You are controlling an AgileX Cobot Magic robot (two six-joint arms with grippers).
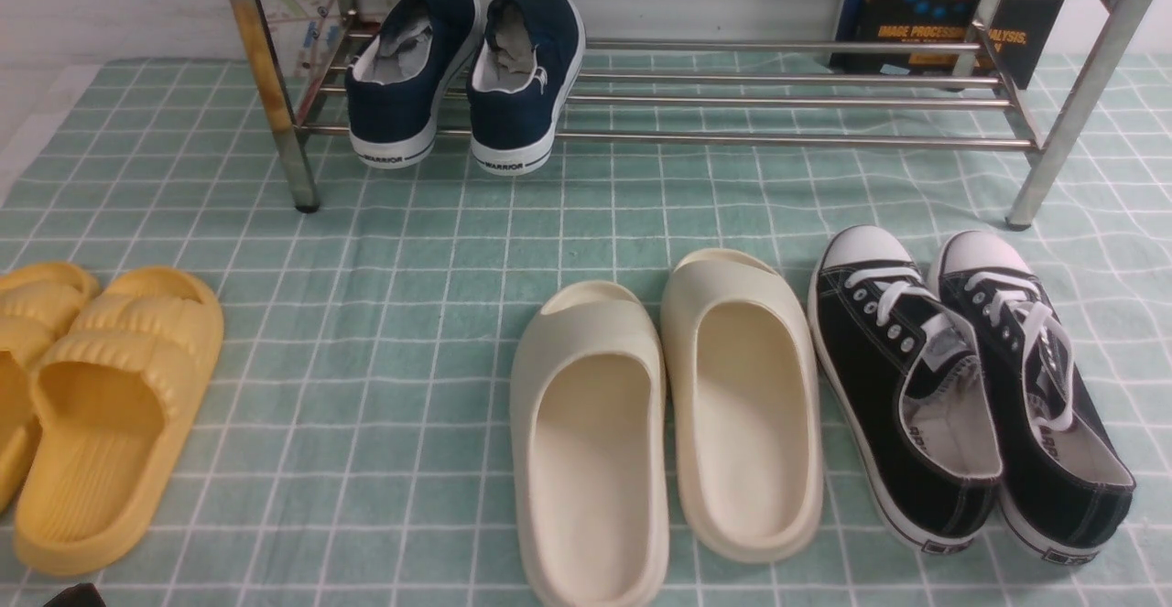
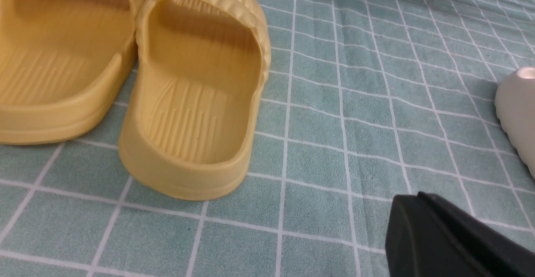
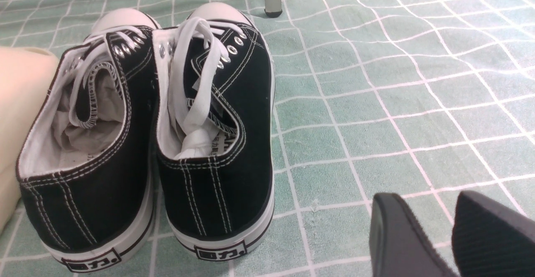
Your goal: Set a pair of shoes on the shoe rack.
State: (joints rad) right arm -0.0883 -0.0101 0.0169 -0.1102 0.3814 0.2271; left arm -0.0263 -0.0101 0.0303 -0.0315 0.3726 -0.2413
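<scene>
The two navy-blue slip-on shoes, the left one (image 1: 407, 76) and the right one (image 1: 526, 76), stand side by side on the lower bars of the steel shoe rack (image 1: 732, 140), at its left end. Their heels face me and jut over the front bar. My left gripper (image 2: 418, 199) is shut and empty, low over the cloth beside the yellow slides; only a dark tip (image 1: 73, 596) of it shows in the front view. My right gripper (image 3: 426, 204) is open and empty, low over the cloth beside the black sneakers. Both are far from the rack.
Yellow slides (image 1: 110, 406) lie at the front left, cream slides (image 1: 668, 415) in the middle and black lace-up sneakers (image 1: 961, 387) at the front right. All lie on a green checked cloth (image 1: 412, 250). A dark book (image 1: 943, 30) leans behind the rack.
</scene>
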